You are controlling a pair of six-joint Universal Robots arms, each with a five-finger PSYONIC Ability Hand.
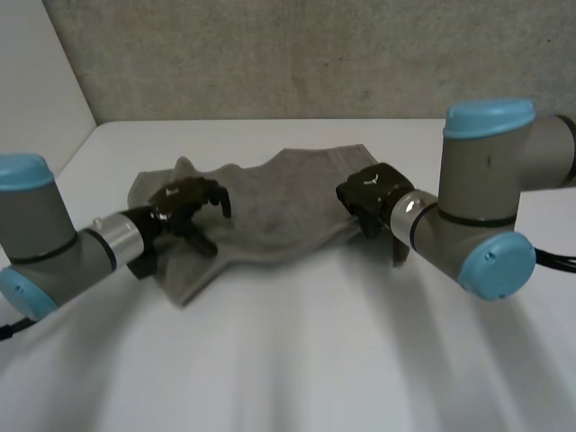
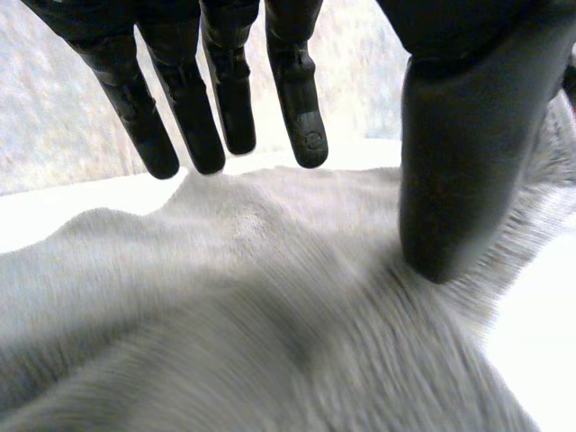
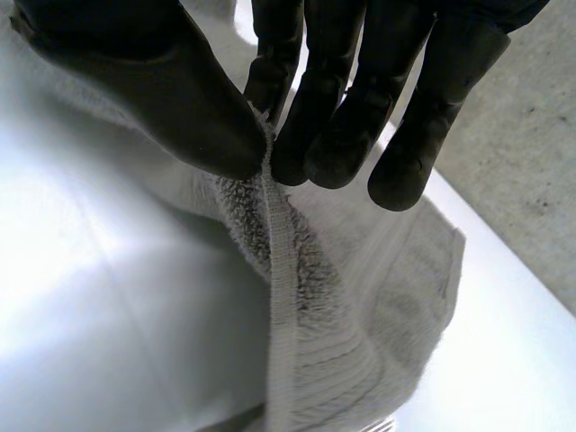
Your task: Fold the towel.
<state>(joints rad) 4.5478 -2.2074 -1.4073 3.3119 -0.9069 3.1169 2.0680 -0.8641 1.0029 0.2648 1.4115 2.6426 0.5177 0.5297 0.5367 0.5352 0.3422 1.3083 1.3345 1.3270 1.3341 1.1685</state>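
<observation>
A grey towel (image 1: 270,207) lies crumpled across the middle of the white table (image 1: 297,360). My left hand (image 1: 184,202) hovers over the towel's left part with its fingers (image 2: 301,108) bent downward in an open curve and its thumb (image 2: 459,171) apart from them; the towel (image 2: 270,297) lies just under the palm, not gripped. My right hand (image 1: 373,196) is at the towel's right edge. There its thumb (image 3: 180,99) and fingers (image 3: 333,117) pinch the towel's hemmed edge (image 3: 279,261), which hangs down from the pinch.
A grey wall (image 1: 297,54) runs behind the table's far edge. Bare table surface lies in front of the towel and to both sides of it.
</observation>
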